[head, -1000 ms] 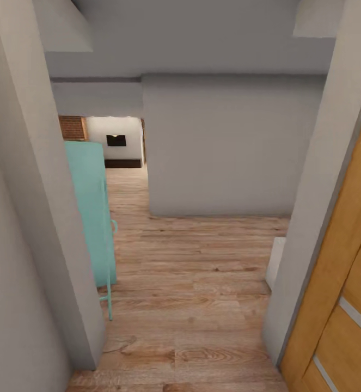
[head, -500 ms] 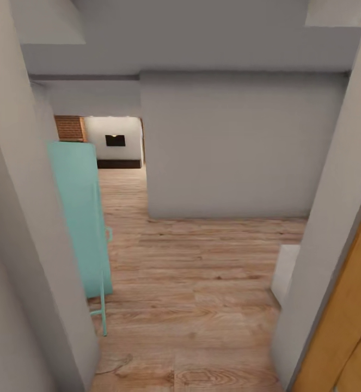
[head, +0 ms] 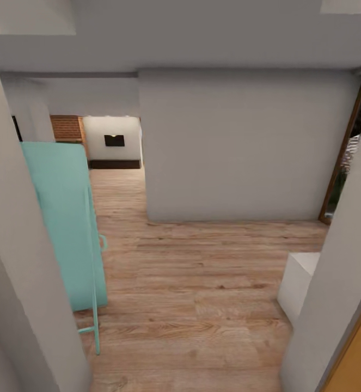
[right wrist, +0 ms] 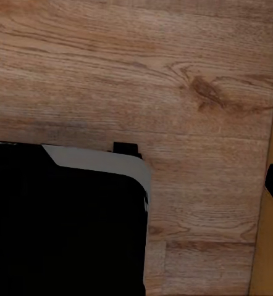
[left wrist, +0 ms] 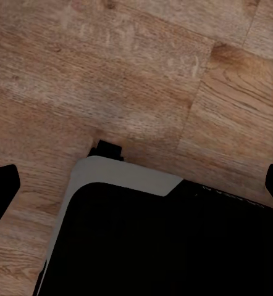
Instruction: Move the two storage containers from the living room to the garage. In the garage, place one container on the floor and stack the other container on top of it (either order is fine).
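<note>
head view: distant living room indistinct

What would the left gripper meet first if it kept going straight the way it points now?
Probably the robot's own black base with its light-grey edge, which sits directly ahead in the left wrist view, or the wood-plank floor just beyond it. Depth is unclear. The jaws look spread, with nothing between them.

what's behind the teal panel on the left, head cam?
Past the teal panel, a brick wall and a white wall with a dark rectangle show. The panel covers whatever stands directly behind it.
</note>
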Robot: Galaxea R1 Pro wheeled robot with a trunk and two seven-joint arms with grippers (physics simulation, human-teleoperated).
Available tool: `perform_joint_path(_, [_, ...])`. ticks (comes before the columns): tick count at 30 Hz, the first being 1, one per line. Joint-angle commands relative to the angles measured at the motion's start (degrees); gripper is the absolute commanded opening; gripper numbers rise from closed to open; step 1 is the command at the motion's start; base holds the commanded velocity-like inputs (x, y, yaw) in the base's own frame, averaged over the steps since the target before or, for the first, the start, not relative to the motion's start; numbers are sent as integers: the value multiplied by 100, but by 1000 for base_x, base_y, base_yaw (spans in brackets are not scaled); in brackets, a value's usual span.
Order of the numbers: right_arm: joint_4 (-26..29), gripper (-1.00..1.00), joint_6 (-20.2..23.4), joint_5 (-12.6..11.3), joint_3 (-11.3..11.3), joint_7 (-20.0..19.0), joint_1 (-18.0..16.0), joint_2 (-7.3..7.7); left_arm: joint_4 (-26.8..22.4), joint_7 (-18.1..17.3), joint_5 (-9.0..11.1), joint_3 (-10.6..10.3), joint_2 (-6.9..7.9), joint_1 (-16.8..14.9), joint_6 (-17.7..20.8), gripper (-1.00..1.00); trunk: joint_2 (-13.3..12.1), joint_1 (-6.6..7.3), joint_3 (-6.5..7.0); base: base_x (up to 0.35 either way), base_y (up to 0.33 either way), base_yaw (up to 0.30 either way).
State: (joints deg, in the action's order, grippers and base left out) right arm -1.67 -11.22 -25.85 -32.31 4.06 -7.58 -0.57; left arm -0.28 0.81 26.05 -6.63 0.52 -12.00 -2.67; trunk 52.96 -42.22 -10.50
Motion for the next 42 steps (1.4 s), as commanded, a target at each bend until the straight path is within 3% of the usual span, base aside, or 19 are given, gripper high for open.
perform_joint_path(1, [-18,100,-30,-45,-48,7,-9,-5,2,9,42,-49,-1,-4,-17,100,4,-4,-8,326,0,0])
perform_joint_path(42, [-18,100,-28,-79,-5,29,-7,-44,2,7,23,-53,-18,-4,45,100,4,-4,-8,326,0,0])
